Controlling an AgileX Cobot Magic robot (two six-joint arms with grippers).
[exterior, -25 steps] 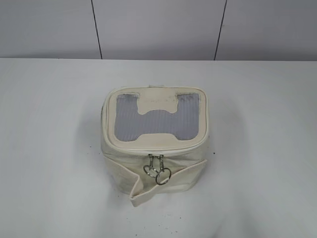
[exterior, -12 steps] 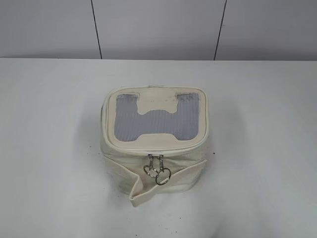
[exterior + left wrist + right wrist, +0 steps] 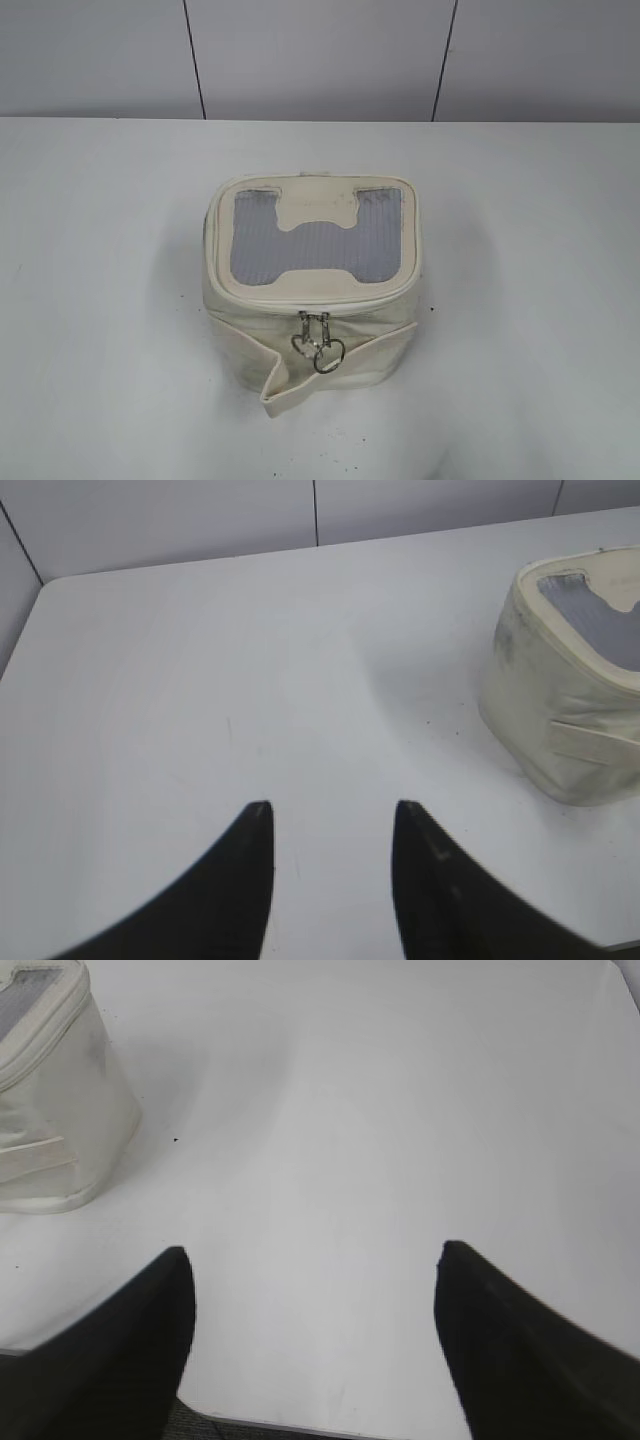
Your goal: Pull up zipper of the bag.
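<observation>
The bag (image 3: 312,290) is a small boxy cream-white bag with a cream top and an H-shaped grey mesh panel in it, standing mid-table in the exterior view. Its zipper (image 3: 300,303) runs round the top rim, and two silver sliders with ring pulls (image 3: 317,343) hang together at the front. A folded band crosses the front below them. The bag also shows at the right edge of the left wrist view (image 3: 570,680) and the top left of the right wrist view (image 3: 50,1110). My left gripper (image 3: 332,810) and right gripper (image 3: 312,1250) are open and empty, both apart from the bag. Neither arm shows in the exterior view.
The white table (image 3: 100,300) stretches on all sides of the bag. A grey panelled wall (image 3: 320,60) stands behind the table's far edge. The table's near edge shows at the bottom of the right wrist view (image 3: 300,1428).
</observation>
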